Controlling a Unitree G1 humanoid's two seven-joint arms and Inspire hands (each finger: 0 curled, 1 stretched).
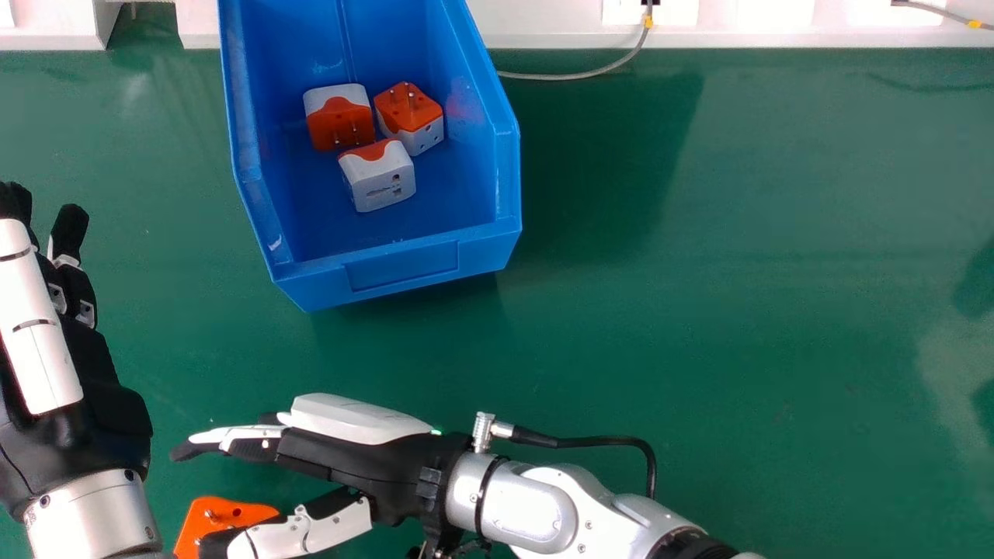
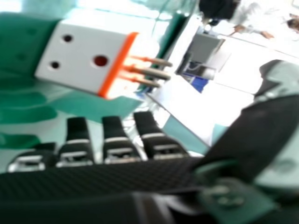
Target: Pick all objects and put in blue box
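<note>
Along the left edge of the head view lies my left hand (image 1: 85, 349), its fingers extended away from me. My right hand (image 1: 349, 458) comes in low from the right, open, with fingers pointing left and its thumb apart from them. An orange and white adapter (image 1: 225, 516) is at the bottom edge beside the thumb, partly covered by it. In the right hand view this adapter (image 2: 84, 58) shows its white holed side and metal pins, beyond the straight fingers of my right hand (image 2: 117, 144). The blue box (image 1: 404, 268) holds three adapters (image 1: 380, 175) of the same kind.
The green table (image 1: 699, 349) spreads out right of the box. A grey cable (image 1: 571, 76) curves behind the box's right side, near a white ledge (image 1: 543, 31) at the far edge.
</note>
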